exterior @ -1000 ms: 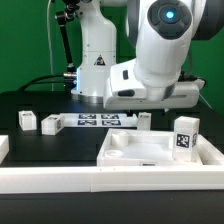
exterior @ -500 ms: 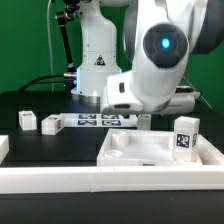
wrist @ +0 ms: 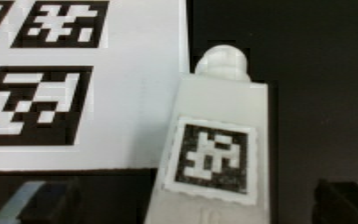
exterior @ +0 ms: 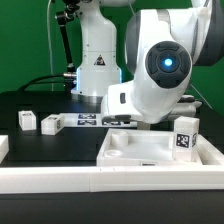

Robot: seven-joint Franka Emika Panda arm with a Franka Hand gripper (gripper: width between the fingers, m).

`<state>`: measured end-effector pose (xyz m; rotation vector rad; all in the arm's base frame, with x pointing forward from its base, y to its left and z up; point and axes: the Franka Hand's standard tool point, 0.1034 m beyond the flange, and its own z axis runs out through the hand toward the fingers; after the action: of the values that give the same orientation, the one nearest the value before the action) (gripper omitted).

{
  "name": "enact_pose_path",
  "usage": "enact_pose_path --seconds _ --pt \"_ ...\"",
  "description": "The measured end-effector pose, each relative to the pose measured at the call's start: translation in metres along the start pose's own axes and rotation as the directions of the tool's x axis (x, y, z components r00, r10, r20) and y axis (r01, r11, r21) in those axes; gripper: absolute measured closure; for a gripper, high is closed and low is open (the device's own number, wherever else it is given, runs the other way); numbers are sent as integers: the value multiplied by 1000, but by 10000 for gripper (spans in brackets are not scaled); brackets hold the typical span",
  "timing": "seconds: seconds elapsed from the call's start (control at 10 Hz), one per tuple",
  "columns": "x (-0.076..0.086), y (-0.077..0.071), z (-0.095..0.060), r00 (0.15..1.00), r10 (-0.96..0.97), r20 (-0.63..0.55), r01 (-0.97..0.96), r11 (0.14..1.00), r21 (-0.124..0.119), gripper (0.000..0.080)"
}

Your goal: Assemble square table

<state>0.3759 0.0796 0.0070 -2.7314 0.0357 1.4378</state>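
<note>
Claw hangs wide open over a short white plastic leg block with a printed tag, lying just beside the marker board. Looks light, rigid, kinda slick, so I'd pinch its long flat sides.

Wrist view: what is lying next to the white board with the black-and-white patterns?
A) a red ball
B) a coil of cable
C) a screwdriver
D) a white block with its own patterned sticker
D: a white leg block carrying one tag lies on the dark table alongside the marker board.
</note>
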Motion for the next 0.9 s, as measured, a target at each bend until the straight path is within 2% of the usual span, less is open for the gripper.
enact_pose_path --seconds 0.2,0.3,0.4,0.5,0.9 --pt "3 0 2 1000 2 -15 -2 1000 -1 154" --pt "3 0 2 1000 3 -17 -3 1000 -2 309" --pt "3 0 2 1000 4 -18 -4 1000 -1 309" --pt "3 1 2 1000 4 -18 -4 1000 -1 510" --pt "4 1 2 1000 5 -19 -5 1000 0 511"
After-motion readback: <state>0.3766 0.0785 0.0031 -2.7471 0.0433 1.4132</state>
